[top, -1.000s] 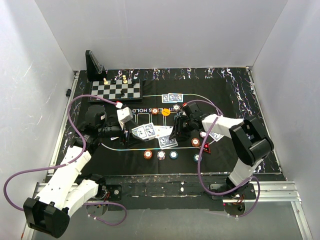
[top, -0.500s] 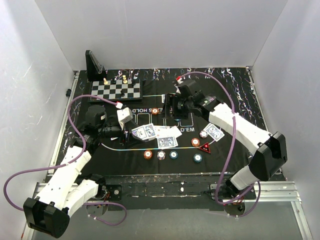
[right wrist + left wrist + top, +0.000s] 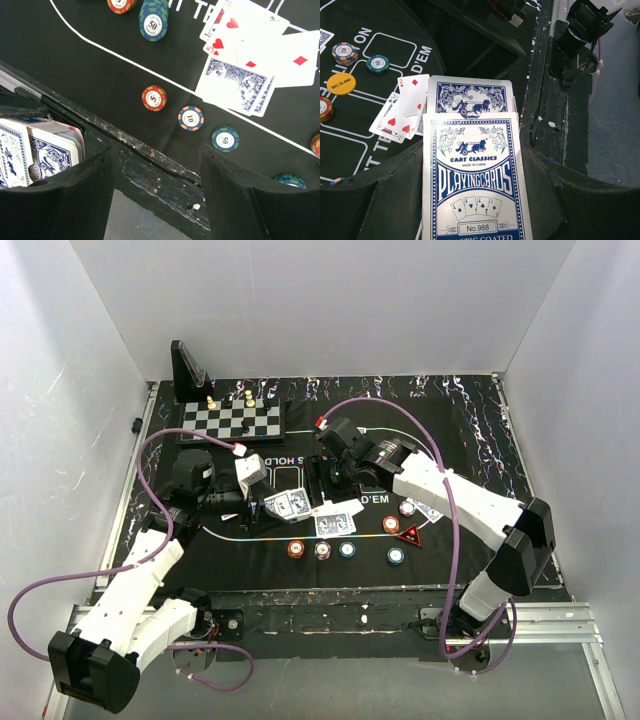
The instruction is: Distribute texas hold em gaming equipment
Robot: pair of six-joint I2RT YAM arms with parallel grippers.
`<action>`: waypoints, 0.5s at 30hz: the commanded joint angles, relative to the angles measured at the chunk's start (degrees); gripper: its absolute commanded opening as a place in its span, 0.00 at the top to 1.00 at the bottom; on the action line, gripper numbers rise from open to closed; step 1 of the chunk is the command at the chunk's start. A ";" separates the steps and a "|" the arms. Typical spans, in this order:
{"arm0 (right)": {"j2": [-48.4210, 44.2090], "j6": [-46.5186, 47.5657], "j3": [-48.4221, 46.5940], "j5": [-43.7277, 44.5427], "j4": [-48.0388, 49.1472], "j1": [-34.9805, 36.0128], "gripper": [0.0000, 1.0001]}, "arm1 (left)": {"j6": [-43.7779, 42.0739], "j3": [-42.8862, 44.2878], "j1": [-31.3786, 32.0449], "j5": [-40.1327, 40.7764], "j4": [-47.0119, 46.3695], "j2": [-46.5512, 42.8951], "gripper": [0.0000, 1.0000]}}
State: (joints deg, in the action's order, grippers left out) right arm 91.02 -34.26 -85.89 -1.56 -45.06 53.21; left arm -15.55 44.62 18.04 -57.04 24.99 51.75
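My left gripper is shut on a boxed deck of blue-backed playing cards, held left of the mat's centre. My right gripper hangs open beside that deck with nothing between its fingers. Loose playing cards lie fanned under it, some face up. A red chip, a navy chip and a teal chip sit in a row near the mat's front. A red triangular marker lies to the right. A yellow disc shows in the left wrist view.
The chessboard with its pieces stands at the back left, a black stand behind it. More chips and two cards lie at the right of the mat. White walls close in three sides.
My right arm has risen from the middle of the mat and moved a little left, beside the held deck. The left arm has not moved.
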 commanded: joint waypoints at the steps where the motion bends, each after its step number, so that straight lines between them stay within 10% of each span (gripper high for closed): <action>1: 1.61 0.16 -4.72 1.21 -2.40 2.07 0.29 | -0.09 2.23 -0.38 -0.97 -1.70 -0.33 0.72; 15: 1.53 -2.30 -5.26 -0.02 -0.03 4.45 0.29 | -2.81 1.26 -0.38 -2.55 -1.44 -0.33 0.66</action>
State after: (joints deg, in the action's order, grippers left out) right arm 93.17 -34.46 -89.38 1.10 -48.34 55.77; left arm -16.64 44.62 17.72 -57.69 26.44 51.81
